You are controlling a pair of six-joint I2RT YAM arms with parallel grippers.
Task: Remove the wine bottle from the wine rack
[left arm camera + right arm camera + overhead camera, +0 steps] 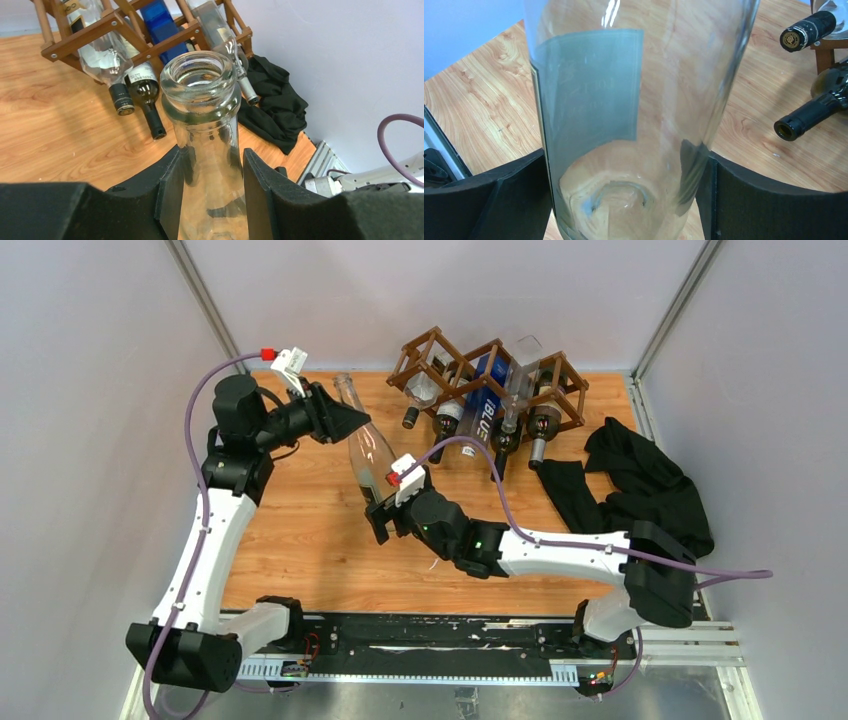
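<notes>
Left fingers: closed on the neck of the wine bottle, one dark pad pressed against each side just below the lip.
Right fingers: spread wide, one on each side of the bottle's body near its base. Their inner edges sit right at the glass, but it cannot be told whether they press on it.
Bottle's look: clear, colourless glass with nothing inside. The mouth is open and uncorked, with a thick rounded lip. A pale grey label on the body is seen from behind through the glass. The base has a shallow dimple, and the wood grain shows straight through the walls.
Bottle's place: out of the wine rack and to its left. It slants between the two arms over the worktop, mouth toward the back left and base toward the right arm.
Rack: dark brown bars forming diamond cells, standing at the back of the worktop.
Other bottles: several lie in the cells, necks pointing out toward the arms. One is clear with a black cap, others are dark, and one carries a blue label.
Black cloth: crumpled on the worktop, right of the rack.
</notes>
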